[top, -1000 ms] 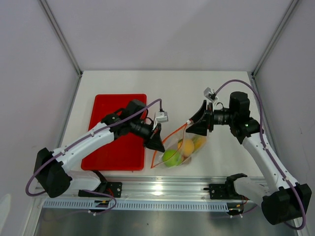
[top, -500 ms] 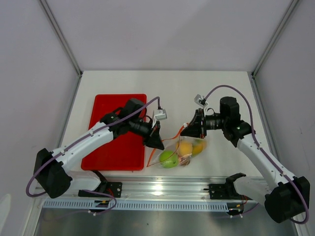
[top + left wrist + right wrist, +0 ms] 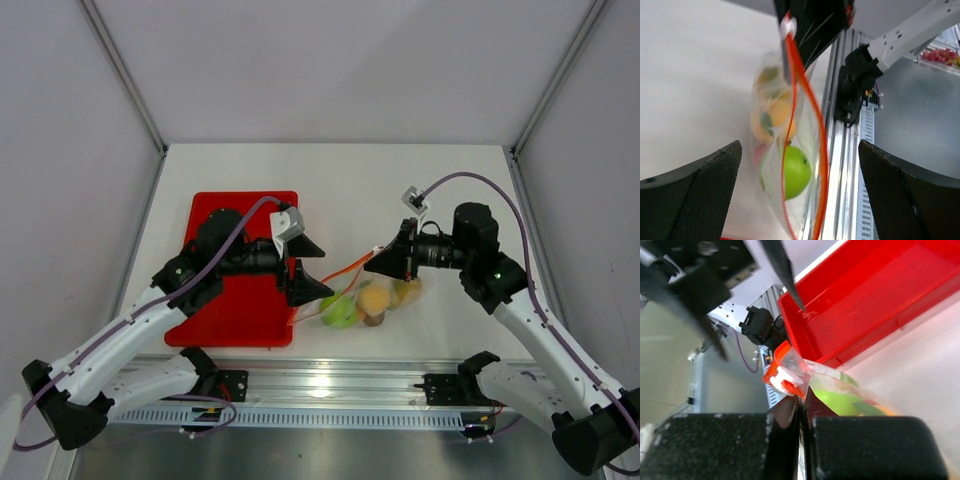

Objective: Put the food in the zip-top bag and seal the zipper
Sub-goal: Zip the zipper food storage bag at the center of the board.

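Observation:
The clear zip-top bag (image 3: 365, 300) lies between the arms with the food inside: a green apple (image 3: 340, 312), an orange ball (image 3: 376, 297), a small brown fruit (image 3: 373, 319) and a yellow piece (image 3: 408, 292). Its orange-red zipper (image 3: 345, 271) runs slanting up to the right. My right gripper (image 3: 376, 262) is shut on the bag's corner just under the white slider (image 3: 785, 379). My left gripper (image 3: 323, 270) stands open, a finger on each side of the bag's left end, touching nothing. The left wrist view shows the apple (image 3: 796, 170) and the zipper (image 3: 812, 117) between the open fingers (image 3: 695, 195).
A red tray (image 3: 240, 300) sits at the left, with my left arm stretched over it. The metal rail (image 3: 330, 385) with both arm bases runs along the near edge, close below the bag. Walls enclose the table on three sides.
My left gripper let go of the bag's left end, opened wide and rose. My right gripper shut on the bag's corner by the slider.

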